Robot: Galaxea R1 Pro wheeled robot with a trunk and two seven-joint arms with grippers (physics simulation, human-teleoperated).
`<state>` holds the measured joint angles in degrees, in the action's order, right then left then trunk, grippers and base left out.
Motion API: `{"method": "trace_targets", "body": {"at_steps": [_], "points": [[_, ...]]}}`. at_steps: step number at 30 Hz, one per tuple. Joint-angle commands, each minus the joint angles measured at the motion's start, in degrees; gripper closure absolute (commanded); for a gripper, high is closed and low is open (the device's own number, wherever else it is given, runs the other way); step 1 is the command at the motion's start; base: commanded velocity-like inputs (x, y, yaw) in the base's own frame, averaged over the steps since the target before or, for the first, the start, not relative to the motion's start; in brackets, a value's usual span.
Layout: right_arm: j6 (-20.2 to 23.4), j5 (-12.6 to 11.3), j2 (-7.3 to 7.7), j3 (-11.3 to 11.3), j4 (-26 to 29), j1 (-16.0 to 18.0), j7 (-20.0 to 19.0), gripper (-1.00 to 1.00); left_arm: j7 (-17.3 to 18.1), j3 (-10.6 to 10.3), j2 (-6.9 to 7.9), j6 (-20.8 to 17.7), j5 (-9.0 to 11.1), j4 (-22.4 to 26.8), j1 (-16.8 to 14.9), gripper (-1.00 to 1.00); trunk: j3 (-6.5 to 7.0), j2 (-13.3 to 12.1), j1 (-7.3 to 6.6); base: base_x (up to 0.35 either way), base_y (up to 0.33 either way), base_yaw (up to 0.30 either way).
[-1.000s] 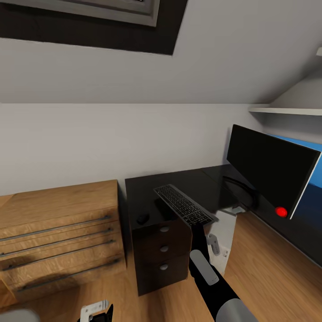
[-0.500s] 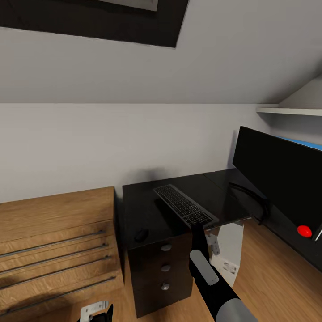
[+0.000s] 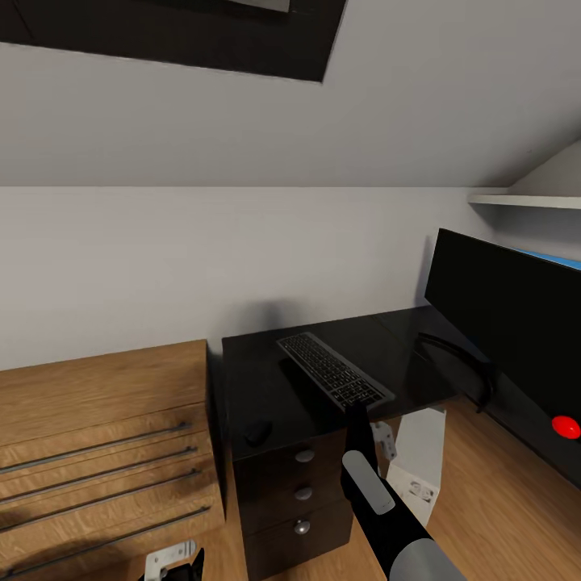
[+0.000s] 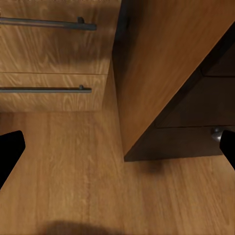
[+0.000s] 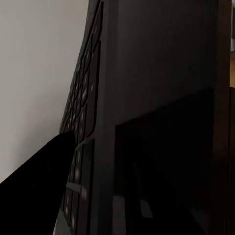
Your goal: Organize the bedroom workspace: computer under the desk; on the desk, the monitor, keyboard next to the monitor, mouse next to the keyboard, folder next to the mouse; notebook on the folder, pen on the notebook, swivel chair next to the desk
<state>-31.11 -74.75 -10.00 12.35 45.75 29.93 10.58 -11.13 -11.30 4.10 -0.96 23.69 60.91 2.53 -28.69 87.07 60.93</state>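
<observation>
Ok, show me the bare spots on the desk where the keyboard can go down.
The keyboard is in the right pincer, above the desk. Bare black top lies between it and the back wall, and along the left edge behind the mouse. Toward the monitor its curved stand crowds the corner.

We note the desk (image 3: 379,351) top as glossy black, its drawer unit (image 3: 294,492) dark with round silver knobs. Keyboard (image 3: 333,370): dark grey, black keys. Mouse (image 3: 258,432): black. Monitor (image 3: 516,311): black front, one red dot at its lower corner. Oak drawers (image 3: 101,452): light wood grain, grey bar handles. Walls pale grey; floor (image 3: 500,492) light wood planks.
</observation>
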Motion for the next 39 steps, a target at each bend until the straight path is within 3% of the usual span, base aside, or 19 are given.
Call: {"method": "trace_targets", "body": {"at_steps": [1, 9, 29, 39], "points": [[-0.3, 0.0, 0.0, 0.1, 0.0, 0.0, 0.3, 1.0, -0.5, -0.2, 0.07, -0.1, 0.5, 0.2, 0.0, -1.0, -0.05, 0.0, 0.0, 0.0, 0.0, 0.0], [-0.2, -0.1, 0.0, 0.1, 0.0, 0.0, 0.3, 1.0, -0.6, -0.1, 0.11, -0.1, 0.5, 0.2, 0.0, -1.0, -0.05, 0.0, 0.0, 0.0, 0.0, 0.0], [-0.3, 0.0, 0.0, 0.0, -0.1, 0.0, 0.3, 1.0, -0.6, -0.1, 0.03, -0.1, 0.6, 0.2, 0.0, -1.0, -3.64, 8.1, 4.39, 0.0, 0.0, 0.0], [-0.2, -0.1, 0.0, 0.1, -0.2, 0.0, 0.4, 1.0, -0.5, 0.1, 0.12, -0.1, 0.6, 0.1, 0.0, -1.0, -3.64, 8.1, 4.39, 0.0, 0.0, 0.0]]}}
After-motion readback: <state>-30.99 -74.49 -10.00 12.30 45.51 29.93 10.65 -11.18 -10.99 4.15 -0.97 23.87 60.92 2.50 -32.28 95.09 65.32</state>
